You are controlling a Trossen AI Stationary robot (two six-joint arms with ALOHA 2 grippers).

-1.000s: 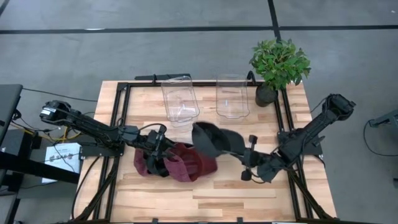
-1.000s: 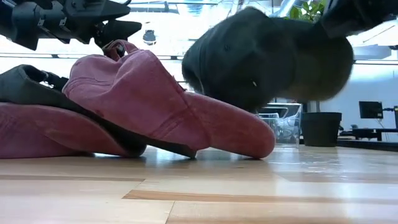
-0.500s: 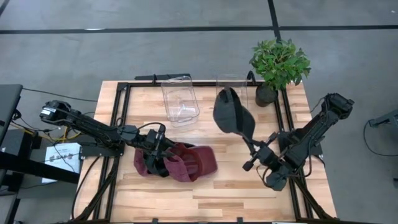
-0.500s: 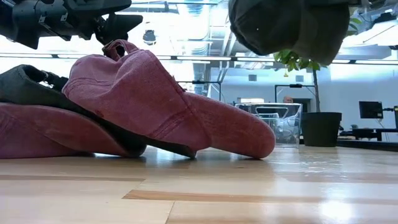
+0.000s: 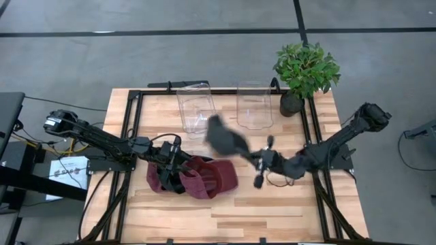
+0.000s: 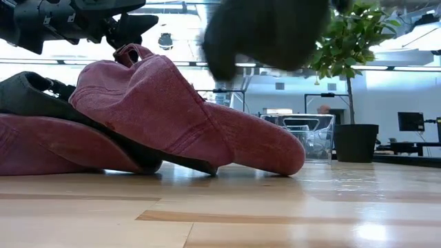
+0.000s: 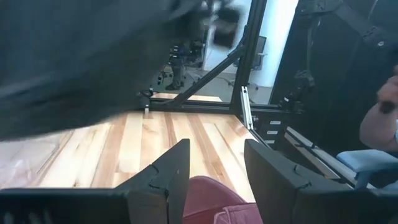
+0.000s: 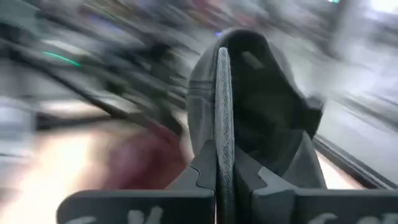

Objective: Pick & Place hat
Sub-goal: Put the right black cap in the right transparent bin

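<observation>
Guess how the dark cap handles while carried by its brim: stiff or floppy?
Probably stiff: the dark cap sticks out from the right gripper by its brim edge, crown keeping its shape. Likely light, since that thin pinch holds it aloft. The smear suggests it swings in transit.

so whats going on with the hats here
The right gripper is shut on the brim of a dark hat and holds it in the air, just in front of the two clear bins. The left gripper sits open over a pile of maroon and dark hats on the wooden table.
</observation>
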